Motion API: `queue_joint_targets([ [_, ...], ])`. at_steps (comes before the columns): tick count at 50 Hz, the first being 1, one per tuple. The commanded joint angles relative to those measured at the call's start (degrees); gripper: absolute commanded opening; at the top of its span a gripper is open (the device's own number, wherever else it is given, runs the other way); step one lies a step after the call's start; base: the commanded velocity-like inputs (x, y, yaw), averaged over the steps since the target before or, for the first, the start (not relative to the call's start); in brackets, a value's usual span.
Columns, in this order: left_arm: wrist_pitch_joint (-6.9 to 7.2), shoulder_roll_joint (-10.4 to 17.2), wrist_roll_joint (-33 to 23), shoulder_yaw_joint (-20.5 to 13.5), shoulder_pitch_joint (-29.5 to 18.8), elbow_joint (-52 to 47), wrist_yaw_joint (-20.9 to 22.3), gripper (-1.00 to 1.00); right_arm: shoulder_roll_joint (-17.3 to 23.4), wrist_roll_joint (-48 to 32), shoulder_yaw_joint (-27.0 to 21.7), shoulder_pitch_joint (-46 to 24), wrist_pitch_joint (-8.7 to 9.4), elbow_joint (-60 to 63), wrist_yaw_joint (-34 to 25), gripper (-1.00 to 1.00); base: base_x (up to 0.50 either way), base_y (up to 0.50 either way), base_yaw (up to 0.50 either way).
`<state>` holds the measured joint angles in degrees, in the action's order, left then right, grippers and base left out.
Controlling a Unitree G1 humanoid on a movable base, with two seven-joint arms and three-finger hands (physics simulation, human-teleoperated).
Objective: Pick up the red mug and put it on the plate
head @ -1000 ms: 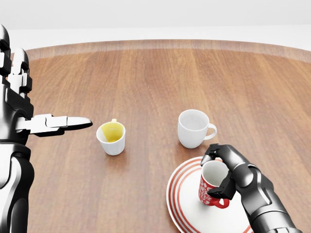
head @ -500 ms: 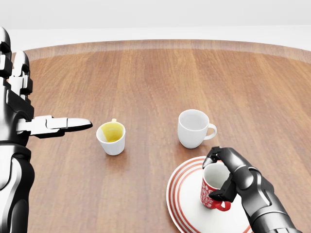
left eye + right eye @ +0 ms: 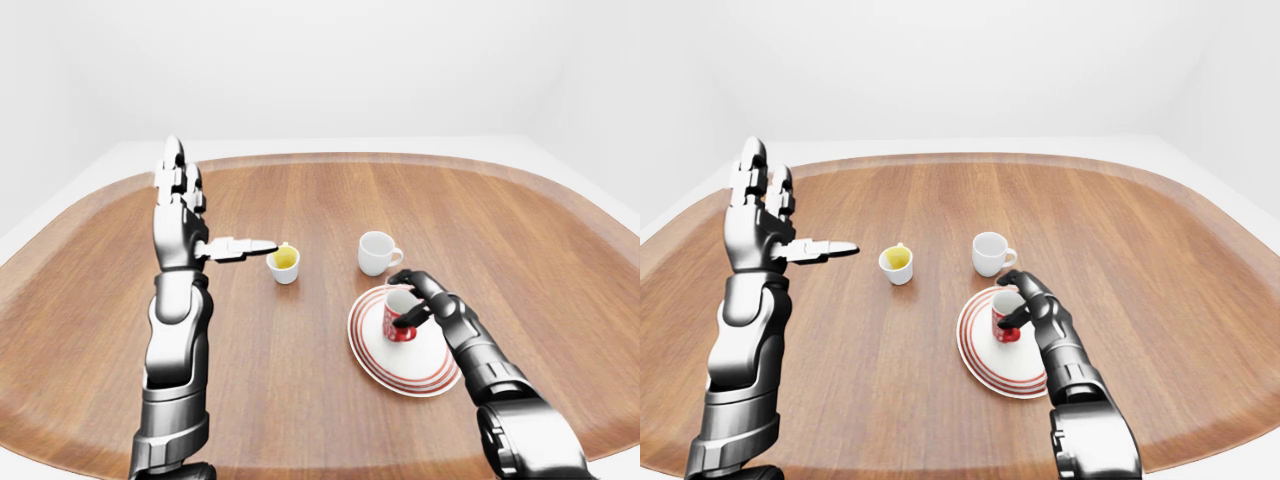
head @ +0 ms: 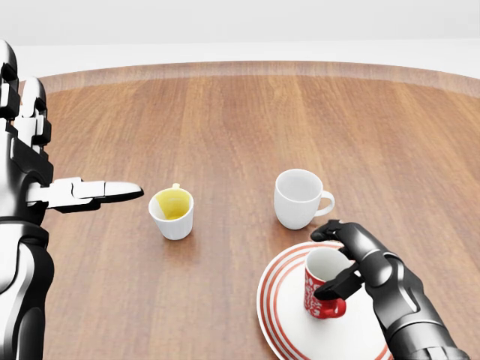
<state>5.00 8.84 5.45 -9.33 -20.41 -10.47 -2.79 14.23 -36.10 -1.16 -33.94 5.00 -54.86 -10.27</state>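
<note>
The red mug stands upright on the red-ringed white plate at the lower right of the head view. My right hand is at the mug with its fingers spread. The fingers arch over the far rim and the thumb rests by the mug's right side, so the grip looks loosened. My left hand is held open at the left, one finger pointing right, well apart from the mug and holding nothing.
A white mug stands just above the plate in the head view, close to my right fingers. A small white cup with a yellow inside sits beside my left fingertip. The round wooden table's rim curves across the top.
My right fingers have spread away from the red mug, which now sits a little further left on the plate. The left arm has not moved.
</note>
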Motion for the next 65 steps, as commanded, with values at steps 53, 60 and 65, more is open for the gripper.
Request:
queue_joint_targets([
  [53, 0.00, 0.21, 0.35, -0.23, -0.08, 0.47, 0.00, 1.00, 0.44, -6.97, -2.39, 8.85, 0.00, 36.06, -16.59, 1.00, 0.00, 0.00, 0.00],
  [60, 0.00, 0.08, 0.23, -0.02, -0.15, 0.30, -0.03, 1.00, 1.06, -8.41, -3.47, 9.64, 0.00, 42.00, -20.35, 1.00, 0.00, 0.00, 0.00],
  [65, 0.00, 0.15, 0.16, 0.01, -0.45, 0.06, -0.03, 1.00, 1.55, -8.95, -4.21, 9.70, 0.00, 45.28, -22.47, 1.00, 0.00, 0.00, 0.00],
])
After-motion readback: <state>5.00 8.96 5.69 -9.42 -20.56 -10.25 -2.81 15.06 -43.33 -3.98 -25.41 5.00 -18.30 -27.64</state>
